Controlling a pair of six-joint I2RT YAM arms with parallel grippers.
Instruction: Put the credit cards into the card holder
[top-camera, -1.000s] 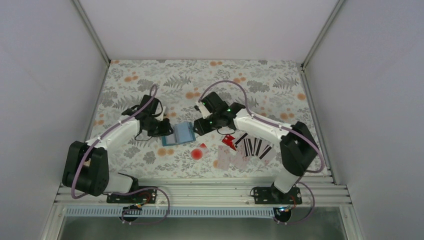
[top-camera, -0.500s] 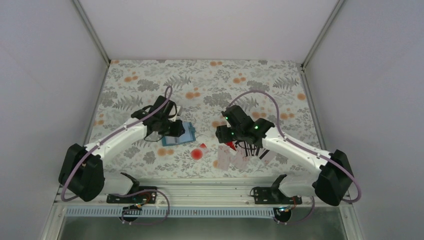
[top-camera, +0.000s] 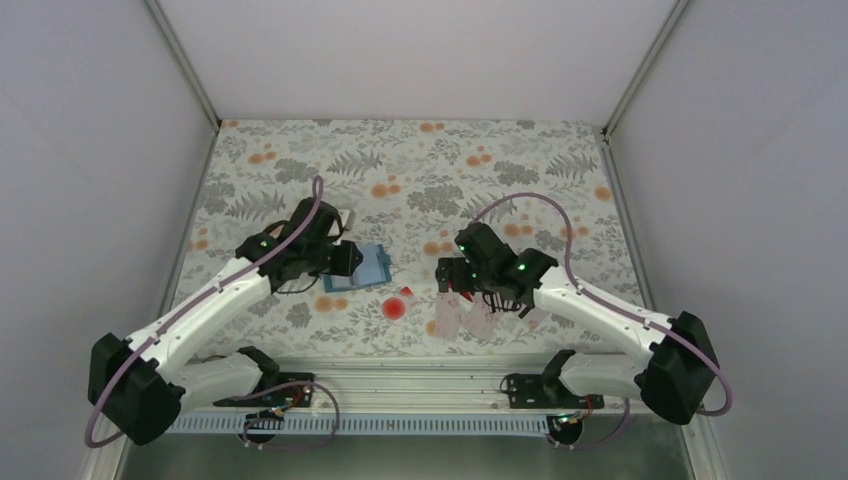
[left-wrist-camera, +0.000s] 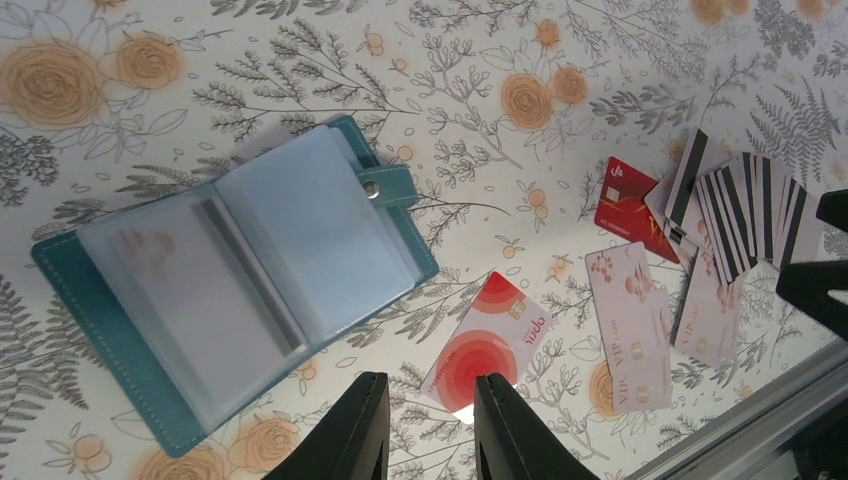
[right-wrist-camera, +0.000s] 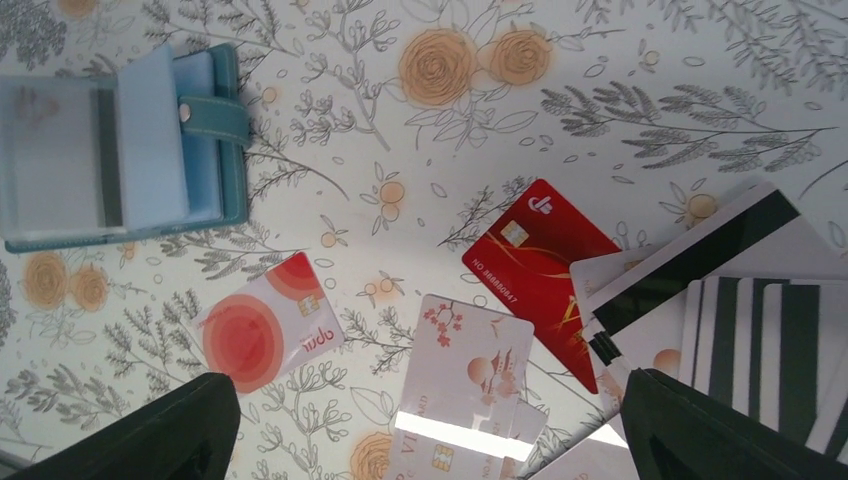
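Card holder (top-camera: 370, 266) lies left of credit cards (top-camera: 448, 318).

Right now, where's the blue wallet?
In the top view the wallet lies open left of centre, with the red-circle card just to its near right.

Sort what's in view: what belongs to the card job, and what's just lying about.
Job: card holder, lying open; red card; red-disc card; pale VIP cards; striped cards.
Not the job: floral table cover; metal rail.
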